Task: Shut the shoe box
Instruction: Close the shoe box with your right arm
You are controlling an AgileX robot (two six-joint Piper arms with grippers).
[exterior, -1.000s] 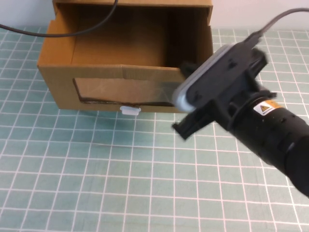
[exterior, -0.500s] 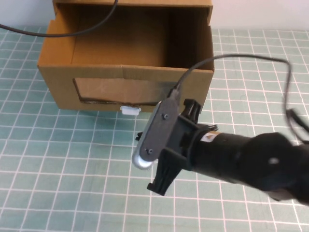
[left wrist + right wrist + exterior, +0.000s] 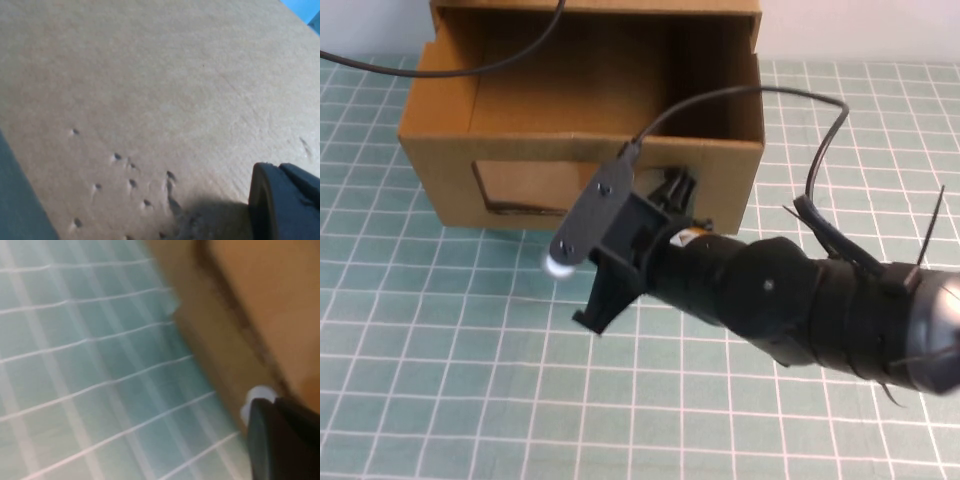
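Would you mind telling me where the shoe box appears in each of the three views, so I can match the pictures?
High view: the shoe box sits at the top left, drawer pulled out, with the right gripper at its windowed front.
Left wrist view: bare cardboard fills nearly the whole picture, with the left gripper close against it.
Right wrist view: the box front lies beyond the right gripper.
Shared landmark: the green grid mat.

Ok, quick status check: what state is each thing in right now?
Shoe box: drawer pulled out toward the robot, open top, empty as far as visible.
Window: in the drawer front, partly hidden by the right arm.
Right gripper: at the drawer's front face, over the mat.
Left gripper: close against plain cardboard, out of the high view.
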